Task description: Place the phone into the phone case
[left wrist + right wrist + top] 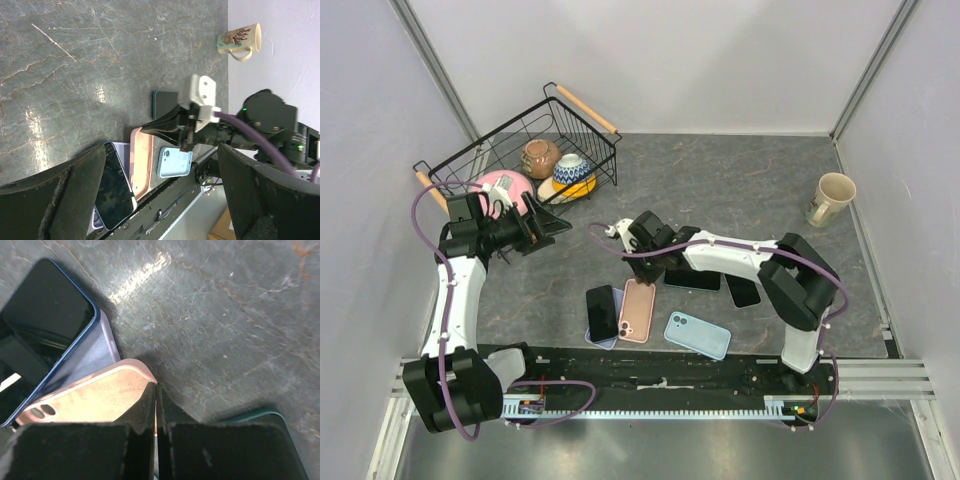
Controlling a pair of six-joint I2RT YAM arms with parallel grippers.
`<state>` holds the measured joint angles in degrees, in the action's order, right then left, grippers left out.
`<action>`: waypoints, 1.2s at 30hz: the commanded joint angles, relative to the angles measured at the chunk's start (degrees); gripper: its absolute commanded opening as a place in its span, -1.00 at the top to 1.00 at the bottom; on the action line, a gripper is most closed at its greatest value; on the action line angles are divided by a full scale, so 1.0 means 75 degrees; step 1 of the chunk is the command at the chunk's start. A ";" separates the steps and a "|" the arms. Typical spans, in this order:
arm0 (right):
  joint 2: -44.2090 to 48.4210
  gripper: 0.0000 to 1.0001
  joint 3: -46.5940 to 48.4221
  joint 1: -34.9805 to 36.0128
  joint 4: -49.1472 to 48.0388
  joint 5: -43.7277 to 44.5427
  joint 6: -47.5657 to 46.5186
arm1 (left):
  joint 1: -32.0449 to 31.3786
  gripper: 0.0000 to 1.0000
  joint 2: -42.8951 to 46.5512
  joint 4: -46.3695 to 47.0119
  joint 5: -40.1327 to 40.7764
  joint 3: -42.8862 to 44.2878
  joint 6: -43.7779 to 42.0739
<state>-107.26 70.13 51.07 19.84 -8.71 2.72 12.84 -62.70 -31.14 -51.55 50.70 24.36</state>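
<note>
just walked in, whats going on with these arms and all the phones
The right gripper is shut on the far rim of the pink case, apparently pinching it. The case is empty, so the task is not yet done. A dark-screened phone lies right beside it, on top of a lavender case. The left gripper hangs open and empty by the wire basket, away from the phones.

At the tips of the black right gripper [156, 390]: a salmon-pink case [95, 400], and next to it a black-screened, navy-rimmed phone [45, 325] on a lavender case [107, 342]. The table [225, 315] is grey, marble-veined. Far off, a cream mug [832, 198] carries a red coral pattern.
</note>
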 commanded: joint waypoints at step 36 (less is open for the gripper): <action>0.0826 1.00 -0.0679 -0.4947 -0.1415 -0.0984 0.2861 | -0.1311 -0.98 -0.0324 0.0683 0.0767 0.0225 0.0092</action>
<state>-98.74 61.80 12.14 10.35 -15.75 25.19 6.66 -64.66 -27.55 -49.32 50.94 24.05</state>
